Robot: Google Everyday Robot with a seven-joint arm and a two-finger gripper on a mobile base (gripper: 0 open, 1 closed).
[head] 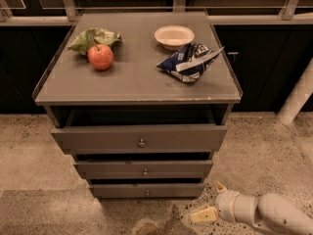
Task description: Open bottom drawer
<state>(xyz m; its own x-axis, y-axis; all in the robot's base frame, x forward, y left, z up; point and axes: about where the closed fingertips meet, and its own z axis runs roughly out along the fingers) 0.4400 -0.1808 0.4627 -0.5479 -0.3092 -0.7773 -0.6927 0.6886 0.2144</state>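
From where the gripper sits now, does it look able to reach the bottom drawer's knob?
Probably yes. The gripper is low near the floor, just right of the bottom drawer, fingers spread. Nothing stands between it and the knob.

The white arm [274, 214] behind the cream-tipped claw [208, 202], low beside the slim grey-brown bottom drawer [146, 190], is cut off at the lower right corner, the drawer interiors [139, 115] lie in shadow, and the red apple [100, 57] hides part of the crumpled green bag [93, 35].
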